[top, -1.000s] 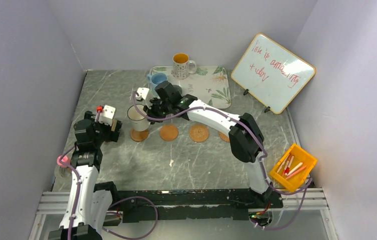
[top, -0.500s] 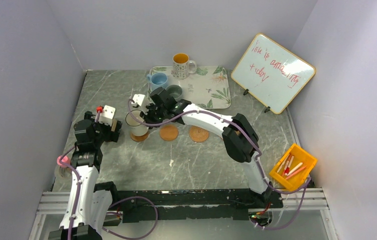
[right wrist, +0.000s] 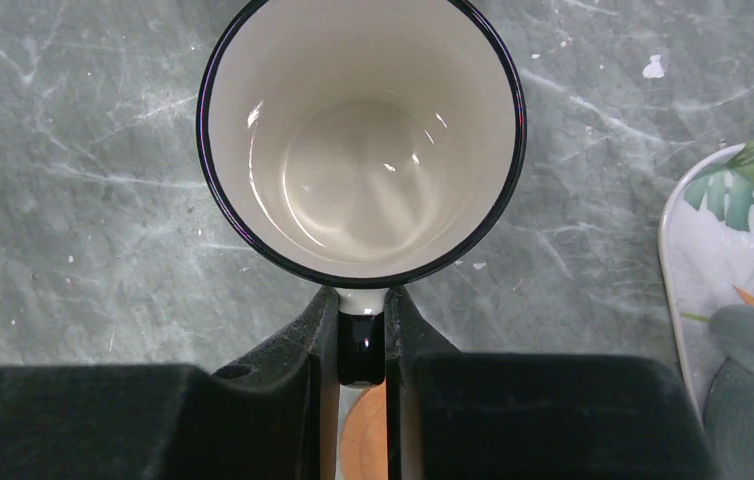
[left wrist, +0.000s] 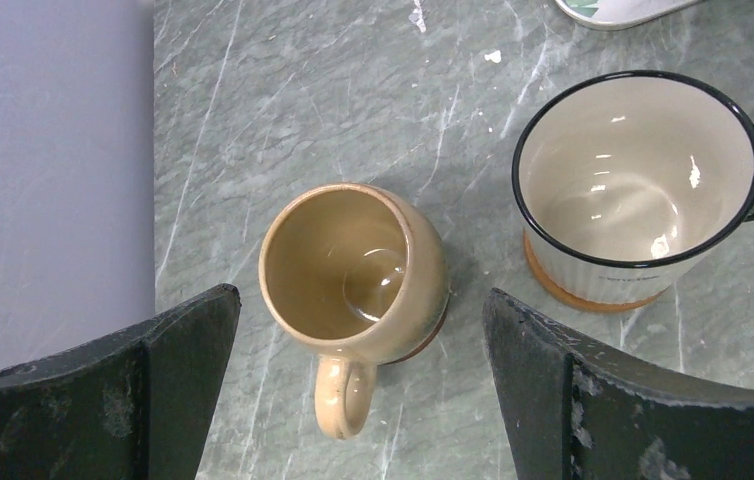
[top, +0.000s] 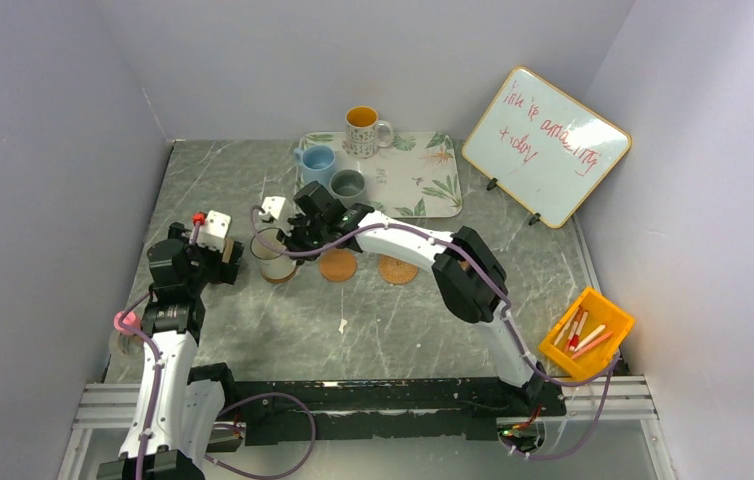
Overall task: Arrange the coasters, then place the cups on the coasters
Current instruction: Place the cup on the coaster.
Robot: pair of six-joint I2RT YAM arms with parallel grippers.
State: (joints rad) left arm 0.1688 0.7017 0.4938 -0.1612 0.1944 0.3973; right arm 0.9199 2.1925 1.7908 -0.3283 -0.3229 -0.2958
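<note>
White dark-rimmed mug (right wrist: 363,140) sits on or just above a coaster (left wrist: 593,300); which cannot be told. Its handle points back into the right hand (right wrist: 362,340), clenched on it. The tan mug (left wrist: 353,270) stands just beside, to its left, under the released left hand (left wrist: 360,300). Bare coasters (top: 337,265) lie rightward on the bench (top: 253,330); lowering straight down looks safest.

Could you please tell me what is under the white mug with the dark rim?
A brown coaster lies under the white mug; only its near edge shows past the base, and the rest is covered. Whether the mug rests on it I cannot tell.
</note>
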